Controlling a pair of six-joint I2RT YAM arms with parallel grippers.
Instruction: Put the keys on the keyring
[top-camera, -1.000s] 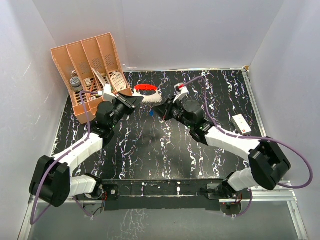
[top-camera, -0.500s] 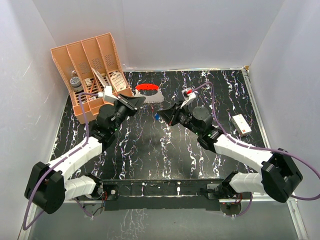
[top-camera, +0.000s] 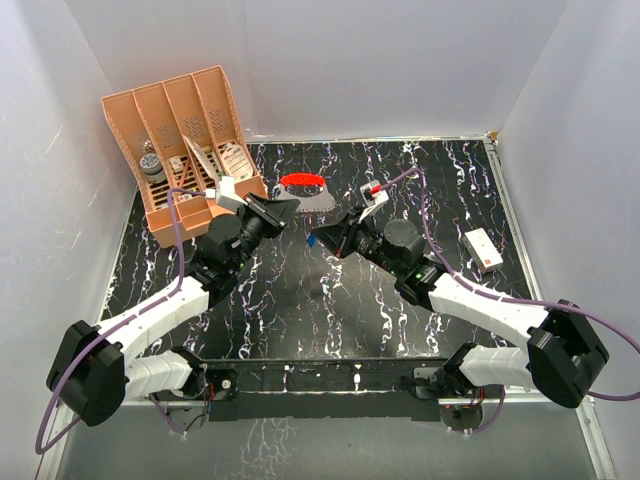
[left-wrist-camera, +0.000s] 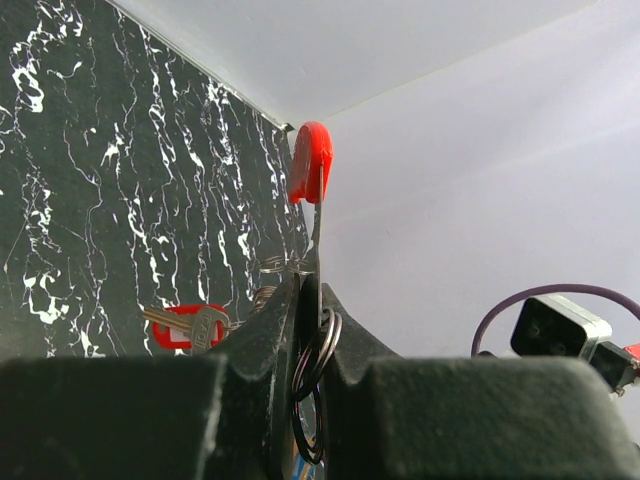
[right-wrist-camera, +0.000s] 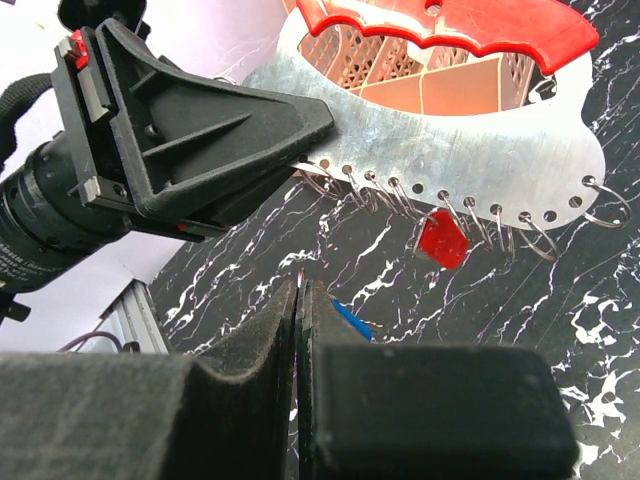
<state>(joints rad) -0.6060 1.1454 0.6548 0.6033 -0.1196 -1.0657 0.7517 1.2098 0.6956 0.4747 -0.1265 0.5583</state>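
Observation:
The keyring (top-camera: 306, 196) is a flat whitish-grey plate with a red grip on top and several wire rings along its lower edge. It is held up off the black marbled table. My left gripper (top-camera: 284, 208) is shut on the plate's left end (right-wrist-camera: 300, 110). In the left wrist view the plate (left-wrist-camera: 318, 215) stands edge-on between the jaws of the left gripper (left-wrist-camera: 305, 292). The red-headed key (right-wrist-camera: 441, 238) hangs from one ring. My right gripper (right-wrist-camera: 300, 287) sits just below the plate, shut on the blue-headed key (right-wrist-camera: 352, 321), whose thin blade tip pokes out between the jaws.
An orange slotted organiser (top-camera: 185, 130) holding small items stands at the back left, close behind the left gripper. A small white box with a red mark (top-camera: 482, 248) lies at the right. White walls close in the table on three sides.
My right gripper has moved nearer and slightly right with the blue key. The left gripper has shifted the keyring a little to the right. Both stayed shut.

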